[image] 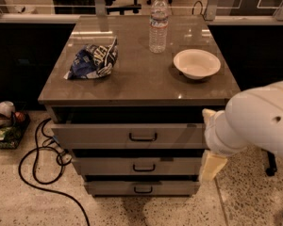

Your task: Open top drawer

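Speckled floor (170,211) fills the bottom of the frame, and a black cable (33,173) loops at the lower left. At the lower right hangs the pincer (211,167), a cream part under the thick white arm (259,121). It is just beside the right edge of the cabinet, at the height of the two upper drawers. The pincer is spread fully open.

The top drawer (99,136) is in the middle of the frame, directly under the tabletop (141,86). Its small black handle (142,137) sits at the centre of the front panel, well to the left of the pincer. To do this step well, I think the pincer must move left and a little up in the frame, come square to the handle, take it fully, and then pull straight out without lifting.

Farther back on the tabletop are a chip bag (92,60), a bowl (196,63) and a water bottle (158,25). A soft, even pull should keep the bottle standing.
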Available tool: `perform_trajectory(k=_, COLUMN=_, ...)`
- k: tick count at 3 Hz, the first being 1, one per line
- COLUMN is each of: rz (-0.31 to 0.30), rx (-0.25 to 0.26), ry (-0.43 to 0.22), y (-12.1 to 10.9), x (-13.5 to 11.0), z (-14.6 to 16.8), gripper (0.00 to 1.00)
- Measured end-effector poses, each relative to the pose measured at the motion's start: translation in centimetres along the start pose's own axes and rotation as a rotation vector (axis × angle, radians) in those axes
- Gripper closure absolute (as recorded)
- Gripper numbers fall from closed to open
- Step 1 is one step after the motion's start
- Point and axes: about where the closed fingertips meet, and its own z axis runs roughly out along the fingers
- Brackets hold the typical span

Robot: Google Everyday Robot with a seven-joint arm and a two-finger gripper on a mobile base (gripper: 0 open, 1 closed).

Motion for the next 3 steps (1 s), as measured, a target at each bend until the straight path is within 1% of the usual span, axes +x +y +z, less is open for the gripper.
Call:
perform_trajectory(k=1, rz=0.003, rx=-0.006, ry=-0.024, y=1.9, x=0.2, z=2.5, gripper=0.00)
perform_trajectory(k=2, rz=-0.023, rx=0.011, ry=-0.036, y=1.6, x=-0.4, z=4.0, gripper=0.00)
perform_trajectory(k=3, rz=-0.073, rx=0.027, ry=-0.040, y=-0.1, x=-1.5, z=5.4, gripper=0.00)
